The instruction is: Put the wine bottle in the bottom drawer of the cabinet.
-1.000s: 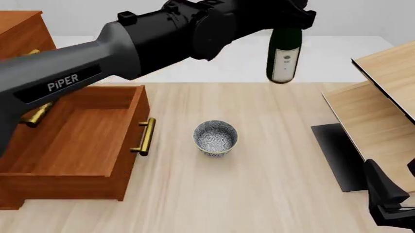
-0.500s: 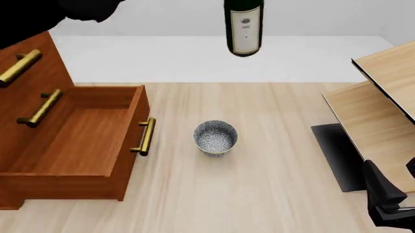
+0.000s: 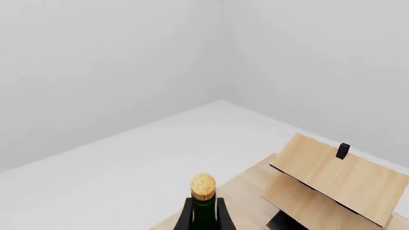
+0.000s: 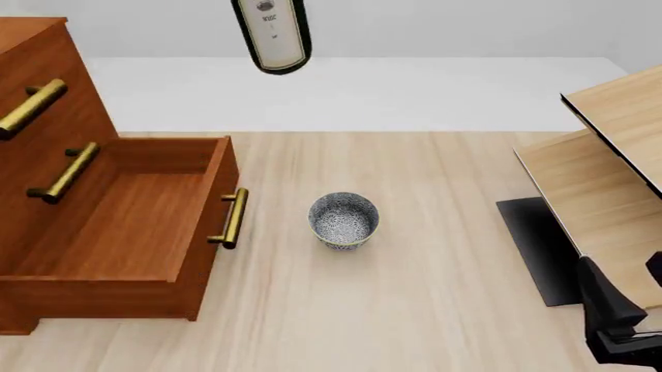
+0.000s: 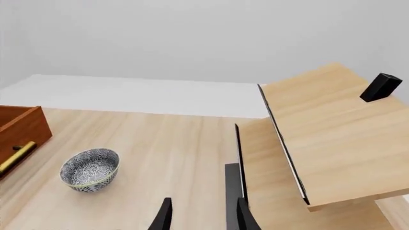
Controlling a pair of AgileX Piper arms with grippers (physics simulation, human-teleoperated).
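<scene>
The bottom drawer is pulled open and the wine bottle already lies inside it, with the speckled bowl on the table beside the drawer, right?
Not quite. The bottom drawer is open but holds nothing; the front view shows the wine bottle hanging high above the table. The speckled bowl does sit beside it.

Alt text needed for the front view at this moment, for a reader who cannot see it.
A wine bottle hangs in the air at the top edge, its upper part cut off, above and beyond the cabinet's open bottom drawer. A speckled bowl sits mid-table, pale wood furniture stands at right, and the right gripper rests at the lower right corner.
</scene>
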